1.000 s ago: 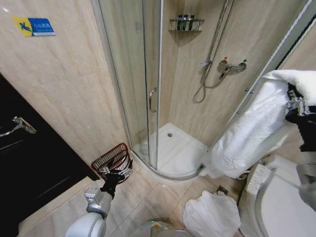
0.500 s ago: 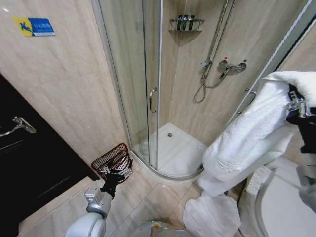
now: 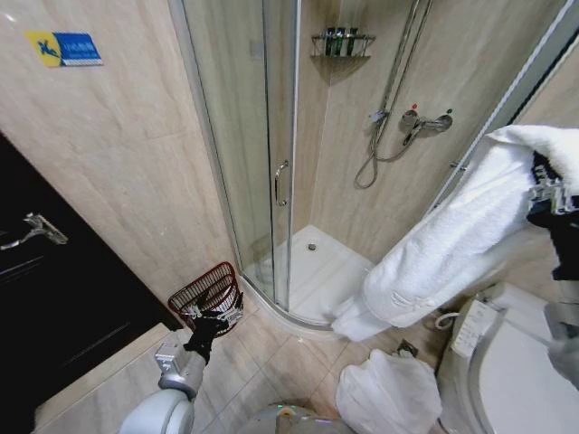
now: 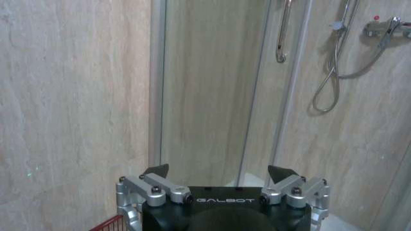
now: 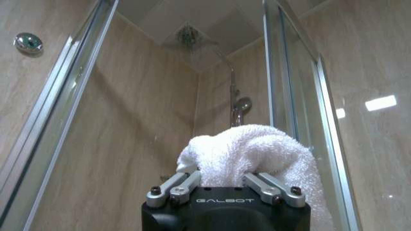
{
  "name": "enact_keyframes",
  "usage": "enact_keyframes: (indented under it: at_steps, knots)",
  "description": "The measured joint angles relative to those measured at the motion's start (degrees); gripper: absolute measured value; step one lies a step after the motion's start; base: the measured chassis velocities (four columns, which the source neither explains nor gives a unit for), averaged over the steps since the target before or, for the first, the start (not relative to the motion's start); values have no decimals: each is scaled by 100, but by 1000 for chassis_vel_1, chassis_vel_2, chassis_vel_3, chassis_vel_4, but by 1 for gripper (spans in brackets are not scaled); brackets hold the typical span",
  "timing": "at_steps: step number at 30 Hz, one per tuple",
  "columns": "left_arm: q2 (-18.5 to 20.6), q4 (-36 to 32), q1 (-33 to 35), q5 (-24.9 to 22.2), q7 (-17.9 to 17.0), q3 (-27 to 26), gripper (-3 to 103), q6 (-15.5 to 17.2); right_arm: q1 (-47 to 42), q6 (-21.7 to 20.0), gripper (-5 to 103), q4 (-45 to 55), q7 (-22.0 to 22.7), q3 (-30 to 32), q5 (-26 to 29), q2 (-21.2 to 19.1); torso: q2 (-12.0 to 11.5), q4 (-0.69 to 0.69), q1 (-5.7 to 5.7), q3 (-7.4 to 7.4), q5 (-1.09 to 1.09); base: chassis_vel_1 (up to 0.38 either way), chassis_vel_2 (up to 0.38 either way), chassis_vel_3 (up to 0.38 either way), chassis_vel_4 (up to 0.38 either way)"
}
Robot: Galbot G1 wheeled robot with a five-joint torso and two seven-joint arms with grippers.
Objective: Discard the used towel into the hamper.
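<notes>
The used towel (image 3: 443,249) is large and white, and it hangs slanting from my right gripper (image 3: 545,193), which is held high at the right. In the right wrist view the right gripper (image 5: 222,179) is shut on a bunched fold of the towel (image 5: 247,147). The towel's lower end dangles over the shower tray's rim. The hamper (image 3: 204,291), a reddish-brown wire basket, stands on the floor against the wall, left of the shower door. My left gripper (image 3: 224,316) is parked low beside the hamper. Its fingers (image 4: 156,172) are open and hold nothing, and the hamper's rim (image 4: 108,224) shows at the corner.
A glass shower cabin (image 3: 280,172) with a white tray (image 3: 317,276) takes up the middle. A toilet (image 3: 520,371) sits at the lower right, with a white bundle (image 3: 389,393) on the tiled floor beside it. A dark door (image 3: 54,298) is at the left.
The towel has swung: its lower end has moved left and down toward the shower tray's rim. The right gripper has not moved. The left arm has not moved.
</notes>
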Motion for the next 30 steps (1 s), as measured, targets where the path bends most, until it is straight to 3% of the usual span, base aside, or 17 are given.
enact_keyframes:
  at_steps: [9, 22, 30]
  knots:
    - [0, 0, 0, 0, 0, 0, 100, 0, 10, 0, 12, 0, 4, -12, 10, 4, -2, 0, -1, -2, 0, 0, 0, 0, 0]
    - [0, 0, 0, 0, 0, 0, 100, 0, 14, 6, 12, -1, 4, -27, 65, 6, -182, 1, -84, -97, 0, 0, 0, 0, 0]
    - [0, 0, 0, 0, 0, 0, 100, 0, -5, 66, 12, -1, -2, 4, 83, -19, 10, 2, 3, 6, 0, 0, 0, 0, 0]
